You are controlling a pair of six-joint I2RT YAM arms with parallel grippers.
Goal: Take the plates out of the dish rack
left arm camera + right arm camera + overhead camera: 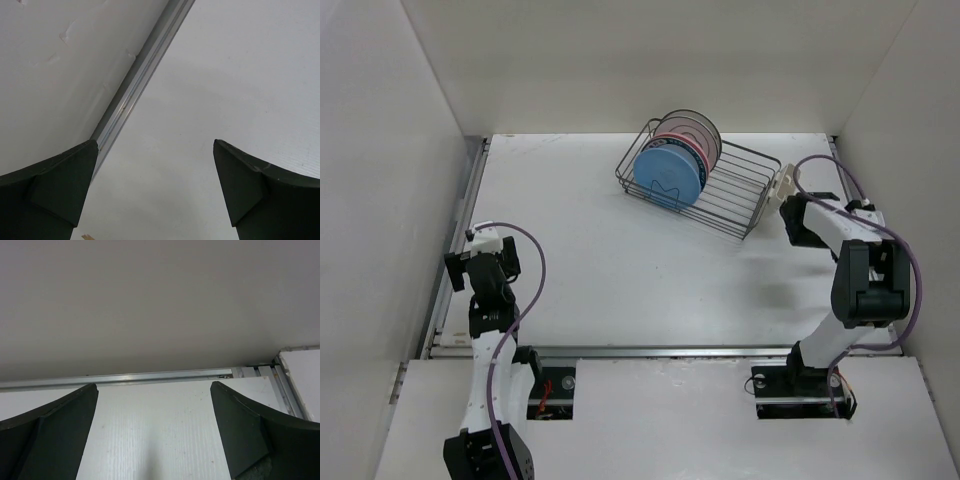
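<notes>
Where: the dark wire dish rack [730, 205] sits far and a bit right on the white worktop [620, 270]. The plates are bunched at its left end, with a small cream plastic cup [783, 185] at the right end.
Plates: all on edge in the prongs. The plain blue round plate [668, 172] is nearest, a pink plate [685, 140] is behind it, and there are more behind that I can't sort out.
Pointing: the rack's long axis runs far-left to near-right, and the blue face is turned roughly toward the near side.
Right gripper [154, 385]: fingers apart, nothing between them. It's just beside the cup end, aimed at the right wall rather than the rack.
Left gripper [155, 142]: also spread and empty, near-left by the aluminium rail [135, 95].
Tip: I reckon start with the blue one. Pinch its top rim and lift straight up out of the prongs so the rack doesn't get dragged.
</notes>
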